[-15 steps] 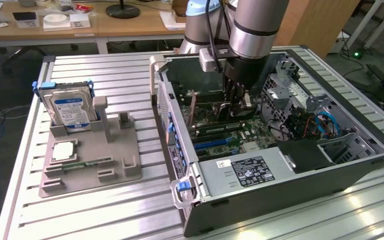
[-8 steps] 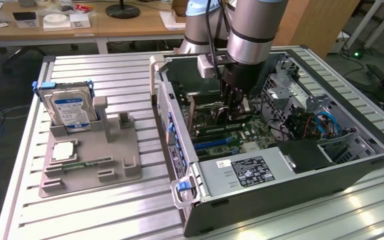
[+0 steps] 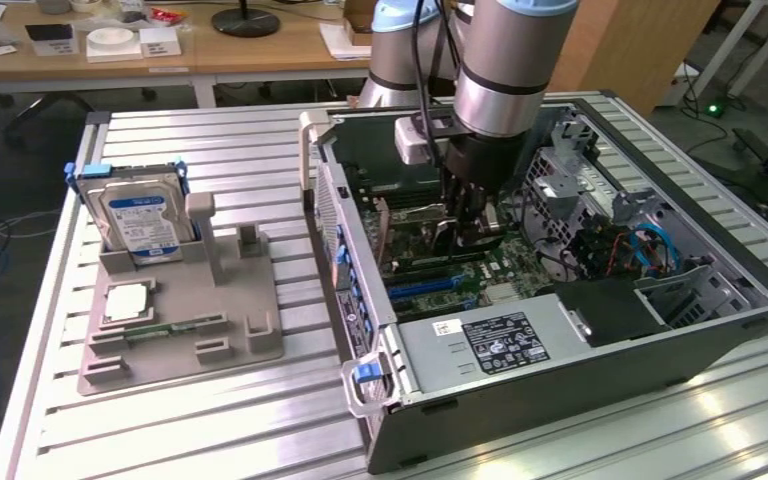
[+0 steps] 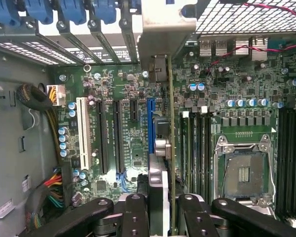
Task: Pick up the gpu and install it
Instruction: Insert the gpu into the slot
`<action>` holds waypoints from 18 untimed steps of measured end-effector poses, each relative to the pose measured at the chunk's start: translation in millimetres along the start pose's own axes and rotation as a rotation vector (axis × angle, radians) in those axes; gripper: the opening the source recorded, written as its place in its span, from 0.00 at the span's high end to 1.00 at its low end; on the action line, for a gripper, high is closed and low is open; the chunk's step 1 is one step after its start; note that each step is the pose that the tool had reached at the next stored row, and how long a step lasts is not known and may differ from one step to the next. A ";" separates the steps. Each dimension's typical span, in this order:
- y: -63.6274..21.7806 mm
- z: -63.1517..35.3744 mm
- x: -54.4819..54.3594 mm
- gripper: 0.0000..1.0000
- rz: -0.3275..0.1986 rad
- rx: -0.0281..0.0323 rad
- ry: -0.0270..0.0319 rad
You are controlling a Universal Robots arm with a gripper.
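The gpu (image 4: 170,148) appears edge-on in the wrist view, a thin card with a silvery metal bracket (image 4: 167,29) at its far end. My gripper (image 4: 163,219) is shut on it, with a black finger (image 4: 135,212) on either side. The card hangs upright over the motherboard (image 4: 133,148), beside the blue expansion slot (image 4: 150,123); whether it touches the board I cannot tell. In the exterior view my gripper (image 3: 471,215) reaches down into the open computer case (image 3: 584,330), near its middle.
Black slots (image 4: 117,133) and a white slot (image 4: 81,131) lie beside the blue one, with the processor socket (image 4: 244,173) on the other side. Outside the case, a grey holder (image 3: 184,320) carries a hard drive (image 3: 144,220) and a memory stick (image 3: 177,325). The power supply (image 3: 484,345) fills the case's near corner.
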State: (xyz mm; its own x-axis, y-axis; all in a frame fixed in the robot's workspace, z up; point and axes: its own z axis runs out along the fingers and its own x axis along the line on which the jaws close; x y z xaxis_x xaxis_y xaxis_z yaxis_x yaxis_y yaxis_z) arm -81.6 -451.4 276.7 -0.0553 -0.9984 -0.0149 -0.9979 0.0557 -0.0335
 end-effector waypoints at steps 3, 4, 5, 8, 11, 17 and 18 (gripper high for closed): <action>0.0 0.1 0.0 0.72 0.000 0.0001 -0.0001; 0.0 0.1 0.0 0.72 0.000 0.0001 -0.0002; 0.0 0.1 0.0 0.72 0.000 0.0001 -0.0002; 0.2 0.6 0.0 0.72 0.000 0.0001 -0.0003; 1.5 1.8 0.1 0.72 0.000 0.0001 -0.0002; 2.4 10.0 0.2 0.72 0.000 0.0001 -0.0002; 2.5 11.7 0.3 0.72 0.000 0.0004 -0.0002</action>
State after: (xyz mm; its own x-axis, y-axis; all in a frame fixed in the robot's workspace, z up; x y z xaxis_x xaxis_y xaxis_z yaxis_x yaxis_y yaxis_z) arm -83.7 -451.4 264.9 -0.0554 -0.9984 -0.0151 -0.9979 0.0559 -0.0339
